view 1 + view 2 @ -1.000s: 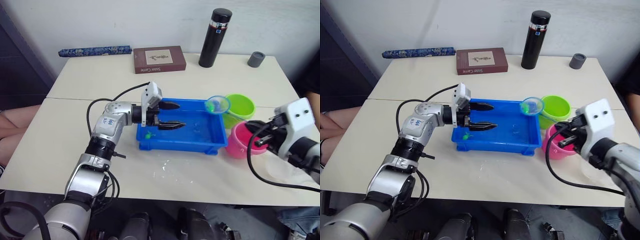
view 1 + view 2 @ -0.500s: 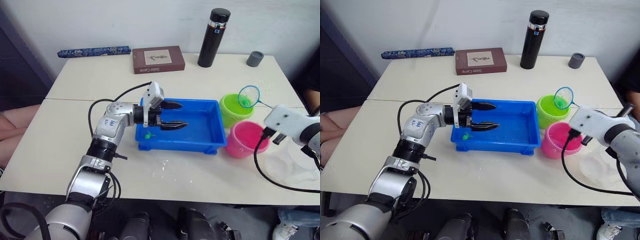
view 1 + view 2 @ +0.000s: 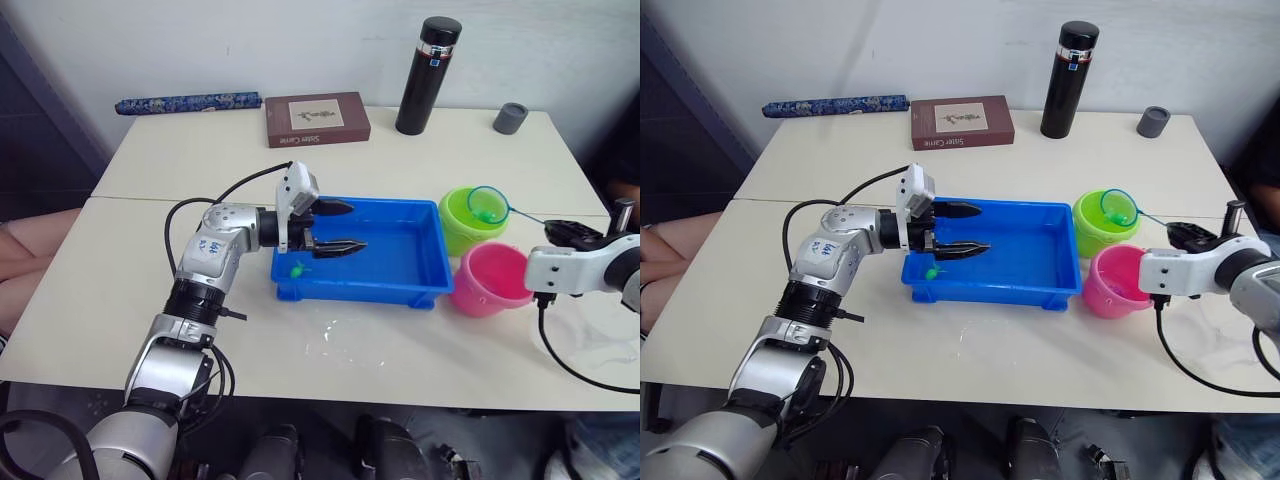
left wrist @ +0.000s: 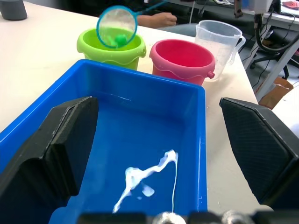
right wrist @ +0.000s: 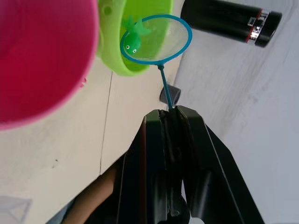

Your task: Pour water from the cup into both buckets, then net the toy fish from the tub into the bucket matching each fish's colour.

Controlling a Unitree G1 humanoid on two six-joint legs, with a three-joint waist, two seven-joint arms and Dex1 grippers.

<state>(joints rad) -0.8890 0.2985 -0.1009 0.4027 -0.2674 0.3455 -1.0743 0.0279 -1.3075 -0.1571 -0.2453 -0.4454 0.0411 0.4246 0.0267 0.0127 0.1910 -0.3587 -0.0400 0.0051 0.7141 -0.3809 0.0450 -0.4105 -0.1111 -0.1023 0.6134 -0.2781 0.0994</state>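
The blue tub [image 3: 355, 296] sits mid-table with one green toy fish [image 3: 297, 269] by its left wall. My left gripper [image 3: 335, 227] is open over the tub's left end. The green bucket [image 3: 462, 228] and the pink bucket [image 3: 490, 280] stand to the tub's right. My right gripper [image 5: 170, 114] is shut on the handle of a small blue-ringed net [image 3: 487, 204]. The net hangs over the green bucket with a green fish [image 5: 133, 39] in it. The clear cup [image 4: 218, 41] stands to the right of the pink bucket.
At the table's back stand a black flask [image 3: 430, 75], a small grey cup [image 3: 512, 117], a brown book [image 3: 317, 118] and a blue roll [image 3: 188, 102]. Spilled water [image 3: 340, 335] lies in front of the tub. A person's hand [image 4: 159, 18] rests beyond the buckets.
The net has gone from the tub's right end to above the green bucket, carrying the green fish. The right arm has swung out to the right. The left gripper has barely moved.
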